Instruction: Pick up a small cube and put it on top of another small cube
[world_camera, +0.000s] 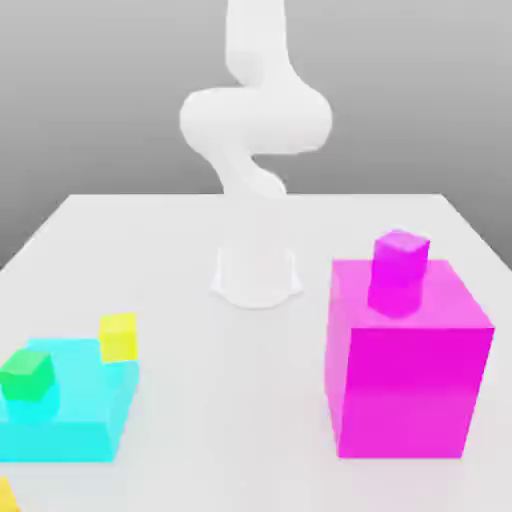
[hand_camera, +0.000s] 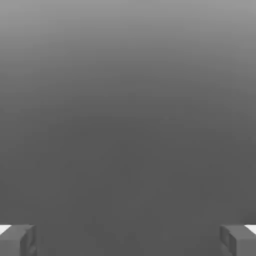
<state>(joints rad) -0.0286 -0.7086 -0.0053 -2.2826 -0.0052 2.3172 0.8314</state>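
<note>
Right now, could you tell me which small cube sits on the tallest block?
The small magenta cube, atop the tall magenta block; the green cube sits on the low cyan block.

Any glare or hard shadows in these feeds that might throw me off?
Exterior view: soft, even light, no glare; the magenta block and cyan block cast barely any shadow on the table. Hand view: a plain grey gradient behind the fingers, spread wide.
</note>
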